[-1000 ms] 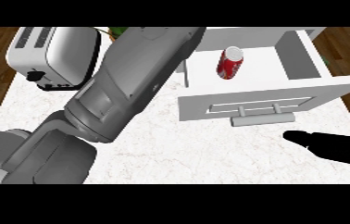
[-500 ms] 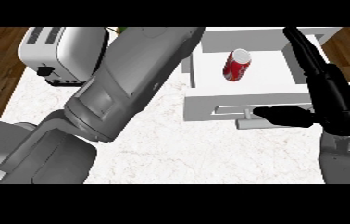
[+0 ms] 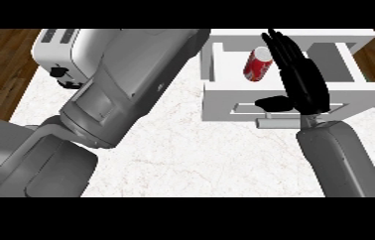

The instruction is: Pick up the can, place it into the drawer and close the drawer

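Now I see my right hand (image 3: 307, 85) flat and open over the white drawer (image 3: 219, 102). Its fingers (image 3: 282, 48) are straight and side by side, pointing to the far end. The thumb (image 3: 275, 103) sticks out to the left over the drawer's front. The hand holds nothing. The red can (image 3: 257, 64) lies inside the open drawer, just to the left of my fingers. I cannot tell if they touch it. The drawer's handle (image 3: 277, 123) shows just under the thumb. My big grey left forearm (image 3: 124, 90) runs over the white marble surface (image 3: 190, 159) from the lower left up to the top, and I cannot see its hand at all. A white toaster (image 3: 58, 50) stands at the far left, partly hidden behind that forearm. Brown wooden floor (image 3: 15, 70) shows beside the surface.
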You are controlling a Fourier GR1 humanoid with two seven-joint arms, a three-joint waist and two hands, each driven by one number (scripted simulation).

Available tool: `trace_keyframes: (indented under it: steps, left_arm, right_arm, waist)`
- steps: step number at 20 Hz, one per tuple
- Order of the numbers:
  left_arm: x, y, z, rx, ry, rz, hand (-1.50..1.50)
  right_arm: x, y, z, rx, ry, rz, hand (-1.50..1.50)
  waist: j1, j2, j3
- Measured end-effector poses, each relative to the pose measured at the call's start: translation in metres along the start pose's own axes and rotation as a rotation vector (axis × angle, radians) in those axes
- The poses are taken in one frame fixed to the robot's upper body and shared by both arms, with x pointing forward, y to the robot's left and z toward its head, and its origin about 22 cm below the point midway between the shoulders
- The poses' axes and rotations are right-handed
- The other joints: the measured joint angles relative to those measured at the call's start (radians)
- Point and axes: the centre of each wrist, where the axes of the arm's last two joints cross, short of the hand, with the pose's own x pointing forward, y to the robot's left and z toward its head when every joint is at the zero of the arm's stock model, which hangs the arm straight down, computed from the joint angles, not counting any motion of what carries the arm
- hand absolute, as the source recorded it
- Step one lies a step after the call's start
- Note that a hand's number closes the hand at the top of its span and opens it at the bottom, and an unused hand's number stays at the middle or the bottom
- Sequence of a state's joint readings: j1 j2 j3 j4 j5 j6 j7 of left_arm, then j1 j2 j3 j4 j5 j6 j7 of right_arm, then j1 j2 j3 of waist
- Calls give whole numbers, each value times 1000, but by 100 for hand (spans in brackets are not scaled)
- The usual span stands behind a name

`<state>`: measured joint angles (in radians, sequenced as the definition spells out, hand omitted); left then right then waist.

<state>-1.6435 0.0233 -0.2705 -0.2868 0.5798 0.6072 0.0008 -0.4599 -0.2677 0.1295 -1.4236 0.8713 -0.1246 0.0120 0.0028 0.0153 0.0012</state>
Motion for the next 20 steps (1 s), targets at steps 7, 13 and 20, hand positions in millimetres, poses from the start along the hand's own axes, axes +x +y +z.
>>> trace_keyframes:
  steps: [7,13,20]
  left_arm:
    - [0,25,-9,24,3,0,-150]
    - [4,43,-14,34,14,-1,-150]
    - [-2,63,-14,25,25,-8,-150]
  right_arm:
    - [-12,42,-28,-20,28,73,-150]
    - [-14,56,-57,-105,60,133,-150]
    - [-13,52,-90,-183,79,178,-150]
  waist:
    - [27,-6,0]
    - [44,-6,0]
    - [73,-6,-1]
